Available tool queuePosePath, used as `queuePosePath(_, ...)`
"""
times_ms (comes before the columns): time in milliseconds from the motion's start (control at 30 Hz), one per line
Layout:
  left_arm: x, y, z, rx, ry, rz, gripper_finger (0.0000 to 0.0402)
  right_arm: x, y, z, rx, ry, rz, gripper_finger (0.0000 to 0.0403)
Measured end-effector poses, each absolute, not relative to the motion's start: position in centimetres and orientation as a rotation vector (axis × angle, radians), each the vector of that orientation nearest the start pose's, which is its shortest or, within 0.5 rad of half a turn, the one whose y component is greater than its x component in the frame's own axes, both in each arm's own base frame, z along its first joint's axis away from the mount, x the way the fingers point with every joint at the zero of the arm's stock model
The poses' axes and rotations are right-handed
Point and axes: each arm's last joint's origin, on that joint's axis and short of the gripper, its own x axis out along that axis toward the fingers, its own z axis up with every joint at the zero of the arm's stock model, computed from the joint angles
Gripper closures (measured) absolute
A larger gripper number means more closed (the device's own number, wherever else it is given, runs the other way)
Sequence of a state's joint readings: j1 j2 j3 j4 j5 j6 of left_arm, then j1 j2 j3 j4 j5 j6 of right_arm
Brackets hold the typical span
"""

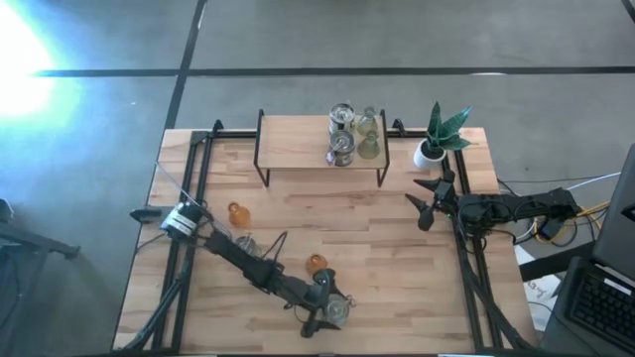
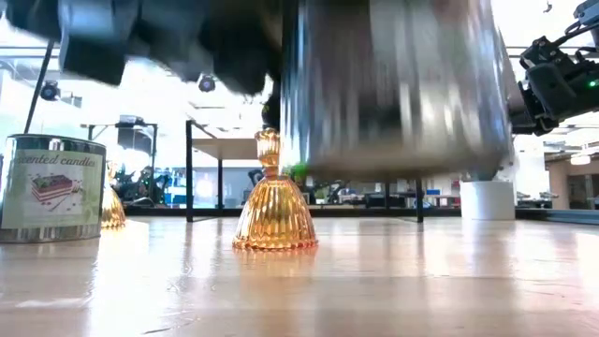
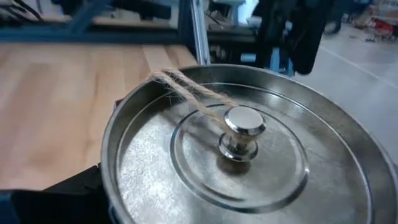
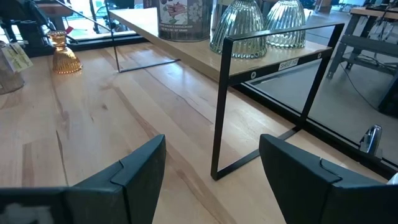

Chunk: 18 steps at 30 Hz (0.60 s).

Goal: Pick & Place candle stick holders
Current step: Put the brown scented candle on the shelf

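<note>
The left tool (image 1: 327, 315) is down at the near edge of the worktop (image 1: 397, 268), and a silver candle tin (image 3: 236, 155) fills its wrist view: round lid, small knob, a twist of twine across it. The low view shows the tin's wall hanging clear of the wood, so my read is that the tool is clamped around the tin and carrying it.

Just beside the left tool, on the shelf side, stands an orange holder (image 1: 316, 264), bell-shaped and ribbed, upright in the low view. A second orange holder (image 1: 235, 212) sits farther back along the arm, and another tin (image 2: 51, 187) stands beside that arm.

The target looks to be the raised shelf (image 1: 298, 149), well ahead of the left tool, where tins and pale green holders (image 1: 369, 147) already cluster at the right end. To do this well: keep the tin level, lift over the near orange holder rather than sweeping past it, and aim for the bare left stretch of shelf.

The right tool (image 1: 429, 203) waits near the shelf's right leg, fingers spread wide, empty, with the potted plant (image 1: 437, 139) just beyond it.
</note>
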<state>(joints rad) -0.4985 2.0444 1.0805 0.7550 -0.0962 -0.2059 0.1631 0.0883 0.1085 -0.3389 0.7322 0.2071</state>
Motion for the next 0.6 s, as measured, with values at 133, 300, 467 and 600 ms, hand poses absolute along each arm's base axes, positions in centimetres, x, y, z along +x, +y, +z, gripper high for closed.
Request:
queuePosePath(133,36.9,-18.8,18.5,-0.149,0.235,-0.34,0.0047,8.8,-0.5,16.4,0.06,0.231,-0.591,0.0152)
queuePosePath(300,35.6,-16.1,23.4,-0.138,0.247,-0.225,0.0047,8.8,-0.5,16.4,0.062,0.229,-0.59,0.0152)
queuePosePath(467,34.7,-11.6,26.7,-0.139,0.268,-0.082,0.0047,8.8,-0.5,16.4,0.06,0.23,-0.591,0.0152)
queuePosePath(600,34.3,-7.6,28.3,-0.121,0.278,-0.02,0.0047,8.8,-0.5,16.4,0.06,0.23,-0.59,0.0152)
